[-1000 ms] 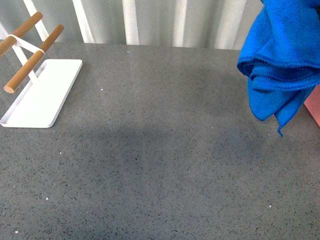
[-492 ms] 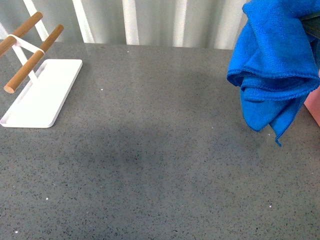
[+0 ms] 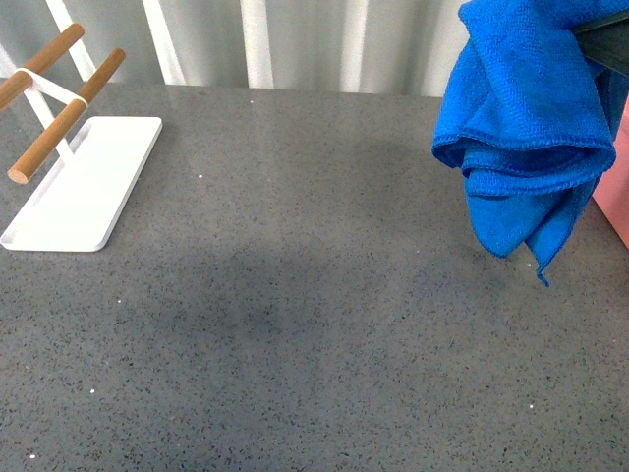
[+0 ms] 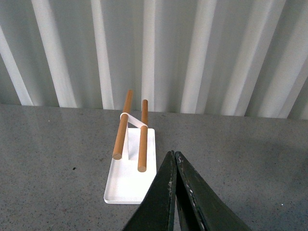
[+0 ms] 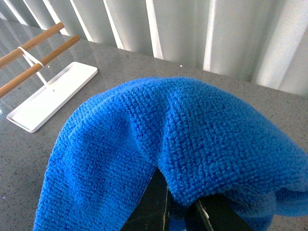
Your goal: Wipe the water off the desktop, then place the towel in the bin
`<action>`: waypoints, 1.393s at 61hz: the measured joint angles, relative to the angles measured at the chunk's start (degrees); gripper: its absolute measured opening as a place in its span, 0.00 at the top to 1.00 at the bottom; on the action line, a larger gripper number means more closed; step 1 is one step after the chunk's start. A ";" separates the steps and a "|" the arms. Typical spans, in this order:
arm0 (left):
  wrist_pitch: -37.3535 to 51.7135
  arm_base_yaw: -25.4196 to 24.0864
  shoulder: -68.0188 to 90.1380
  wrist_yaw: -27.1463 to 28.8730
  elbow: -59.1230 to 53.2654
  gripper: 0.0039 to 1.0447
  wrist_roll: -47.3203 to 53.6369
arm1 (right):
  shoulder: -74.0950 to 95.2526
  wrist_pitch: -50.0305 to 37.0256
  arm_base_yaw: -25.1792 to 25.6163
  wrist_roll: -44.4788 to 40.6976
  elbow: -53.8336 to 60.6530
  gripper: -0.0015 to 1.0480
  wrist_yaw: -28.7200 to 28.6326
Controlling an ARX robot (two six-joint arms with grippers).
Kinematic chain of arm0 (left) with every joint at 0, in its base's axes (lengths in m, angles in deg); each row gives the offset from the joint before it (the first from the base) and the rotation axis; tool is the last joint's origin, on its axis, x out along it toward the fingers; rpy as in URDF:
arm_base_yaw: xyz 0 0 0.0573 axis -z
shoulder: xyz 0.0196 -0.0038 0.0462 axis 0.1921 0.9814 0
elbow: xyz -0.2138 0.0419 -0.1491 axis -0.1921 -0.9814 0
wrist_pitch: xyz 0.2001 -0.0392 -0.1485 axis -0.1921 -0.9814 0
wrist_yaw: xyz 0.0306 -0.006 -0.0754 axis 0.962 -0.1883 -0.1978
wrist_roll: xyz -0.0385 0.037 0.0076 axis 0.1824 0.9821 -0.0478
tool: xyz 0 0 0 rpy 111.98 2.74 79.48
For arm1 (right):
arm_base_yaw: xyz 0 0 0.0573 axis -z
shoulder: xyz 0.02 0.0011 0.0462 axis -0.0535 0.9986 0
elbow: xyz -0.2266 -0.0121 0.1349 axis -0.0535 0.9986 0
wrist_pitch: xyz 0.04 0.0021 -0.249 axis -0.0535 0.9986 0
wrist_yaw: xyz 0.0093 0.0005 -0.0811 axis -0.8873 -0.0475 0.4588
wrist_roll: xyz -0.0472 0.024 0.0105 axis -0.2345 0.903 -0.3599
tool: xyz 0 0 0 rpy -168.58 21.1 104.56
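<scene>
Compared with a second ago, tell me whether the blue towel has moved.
Yes. In the front view the towel has drifted left, away from the pink bin and toward the white tray.

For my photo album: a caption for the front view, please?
Blue towel hangs over the grey desktop, white tray at the left.

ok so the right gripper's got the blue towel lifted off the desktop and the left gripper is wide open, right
Not quite: the left gripper is shut, fingers pressed together, as the left wrist view shows. The right gripper does hold the towel lifted off the desktop.
</scene>
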 joint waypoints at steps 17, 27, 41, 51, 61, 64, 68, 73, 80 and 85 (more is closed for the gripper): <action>-4.87 0.00 -4.92 0.00 0.00 0.97 0.00 | -0.02 0.52 -1.16 0.00 -0.37 0.97 0.42; -14.25 0.00 -12.24 -0.02 0.00 0.97 0.02 | 0.15 0.76 -2.01 0.00 -1.25 0.97 0.90; -15.89 0.00 -15.56 0.00 0.00 0.97 0.07 | 2.47 0.92 -3.06 1.14 -2.25 0.97 1.55; -15.89 0.00 -15.56 0.00 0.00 0.72 0.07 | 8.41 2.82 -3.63 4.00 -4.76 0.97 3.37; -15.89 0.00 -15.58 0.00 0.00 0.47 0.07 | 17.73 5.79 -4.59 4.98 -7.98 0.97 6.38; -15.89 0.00 -15.56 0.00 0.00 0.38 0.07 | 21.05 7.39 -5.05 4.83 -8.94 0.97 7.87; -15.89 0.00 -15.56 0.00 0.00 0.28 0.07 | 24.81 9.09 -5.49 4.76 -9.88 0.97 8.98; -15.89 0.00 -15.56 0.00 0.00 0.16 0.07 | 28.30 10.34 -5.79 4.68 -10.40 0.97 9.62; -15.89 0.00 -15.56 0.00 0.00 0.06 0.13 | 31.39 10.56 -5.60 4.59 -10.97 0.97 9.81; -15.89 0.00 -15.56 -0.02 0.00 0.06 0.11 | 32.35 10.03 -4.96 4.74 -11.32 0.97 10.05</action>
